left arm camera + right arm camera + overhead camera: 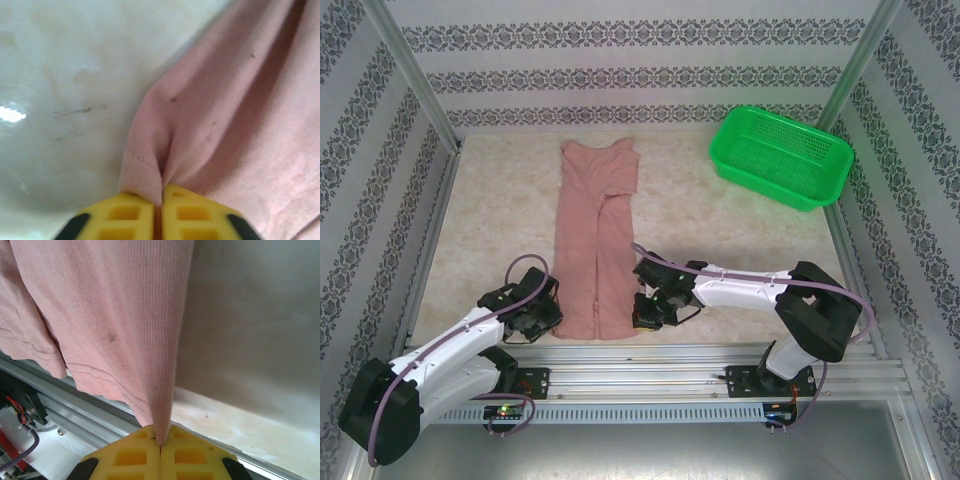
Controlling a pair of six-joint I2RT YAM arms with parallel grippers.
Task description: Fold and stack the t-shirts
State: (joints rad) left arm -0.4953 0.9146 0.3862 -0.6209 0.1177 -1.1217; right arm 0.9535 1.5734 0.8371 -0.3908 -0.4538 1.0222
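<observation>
t-shirt (595, 240): laid as a long narrow strip mid-counter, collar at 12 o'clock, hem at 6. soft, light, limp cloth, likely to sag and drag; best taken at the hem corners. left claw (161, 192) pinched tight on the hem corner at 7 o'clock, right claw (161, 441) likewise at 5. smooth counter (740, 250) beneath; basket (780, 155) at 2 o'clock, well apart.

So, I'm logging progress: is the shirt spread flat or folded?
Partly folded: the shirt lies as a long narrow strip, its sides turned in to meet down the middle; no fold across its length yet.
</observation>
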